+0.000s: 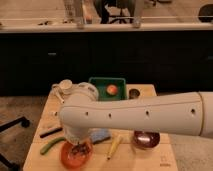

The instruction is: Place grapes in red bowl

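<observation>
The red bowl (67, 157) sits at the front left of the wooden table. A dark, bumpy mass hanging from my gripper over the bowl's middle looks like the grapes (80, 151). My big white arm reaches in from the right and bends down over the bowl. My gripper (78, 146) hangs under the wrist right above the bowl, holding the dark mass. The wrist hides most of the gripper.
A dark maroon bowl (146, 140) stands at the front right. A green tray (100, 82) at the back holds an orange fruit (112, 90). Also on the table are a yellow banana (114, 147), a blue sponge (100, 135), a green vegetable (50, 146), a white cup (65, 86), a small can (134, 93) and a black bar (50, 132).
</observation>
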Controlling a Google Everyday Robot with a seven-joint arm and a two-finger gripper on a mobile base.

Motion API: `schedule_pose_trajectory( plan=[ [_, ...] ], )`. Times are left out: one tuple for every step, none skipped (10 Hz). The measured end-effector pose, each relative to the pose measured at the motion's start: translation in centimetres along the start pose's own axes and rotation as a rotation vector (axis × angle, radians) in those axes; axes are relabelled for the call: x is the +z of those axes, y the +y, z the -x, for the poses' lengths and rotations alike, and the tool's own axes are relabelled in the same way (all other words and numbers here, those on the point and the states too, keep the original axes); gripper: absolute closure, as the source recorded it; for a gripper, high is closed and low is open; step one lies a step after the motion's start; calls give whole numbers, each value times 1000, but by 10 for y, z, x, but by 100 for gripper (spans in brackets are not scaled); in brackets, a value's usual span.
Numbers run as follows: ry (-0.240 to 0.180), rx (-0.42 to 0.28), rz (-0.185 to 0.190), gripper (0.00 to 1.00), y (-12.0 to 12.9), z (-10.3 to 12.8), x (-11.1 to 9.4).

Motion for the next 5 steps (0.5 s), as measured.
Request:
schedule_pose_trajectory(
  plan=[
    [6,-2,-6,100,-3,1,0],
    [12,-3,-13,100,-5,2,0],
    [18,-7,-22,100,-11,4,0],
    [21,-11,-27,100,-15,5,1],
    [22,-17,-29,100,-18,6,2]
  ],
)
